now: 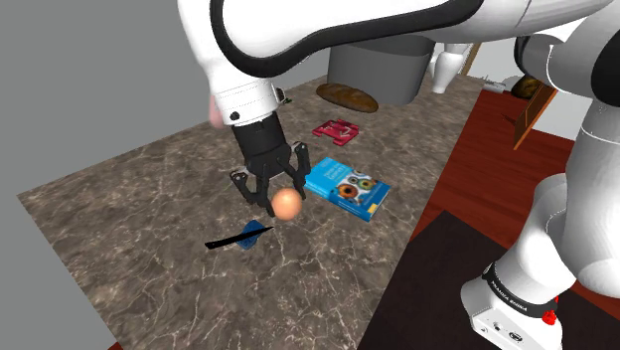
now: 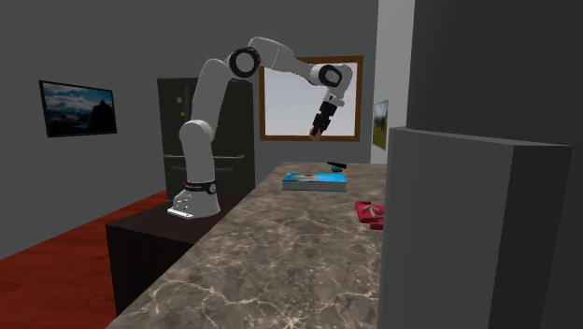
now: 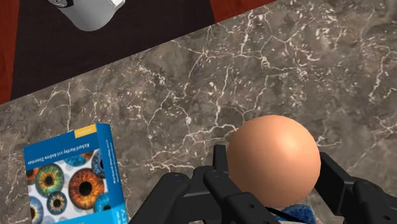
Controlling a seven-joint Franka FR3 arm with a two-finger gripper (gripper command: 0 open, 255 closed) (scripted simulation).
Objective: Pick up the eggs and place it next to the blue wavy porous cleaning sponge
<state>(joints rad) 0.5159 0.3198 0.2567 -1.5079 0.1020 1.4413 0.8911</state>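
Counter: you are looking at a brown-grey marbled counter (image 1: 119,229) that carries the things below.
Sponge: a blue sponge (image 1: 254,235) lies flat on the counter. In the shoulder view it sits to the left of the book and lower in the picture, near the book but not touching it.
Gripper: the black gripper (image 1: 280,197) hangs over the counter just left of the book in the shoulder view. In the second exterior view you see it raised well above the book.
Fingers: the 2 fingers (image 3: 348,186) are narrowed around the egg, 1 pressing on each side.
Egg: 1 orange-tan egg (image 1: 285,204) is held in the air, clear of the counter. It sits beside the book's left edge in the shoulder view, above the sponge.
Book: a blue book (image 1: 345,186) with eye pictures on its cover lies flat.
Red object: a small red object (image 1: 338,130) lies beyond the book, apart from it.
Loaf: a brown loaf (image 1: 348,96) lies farther back than the book.
Stand: the dark stand (image 1: 447,268) sits right of the book, off the counter.
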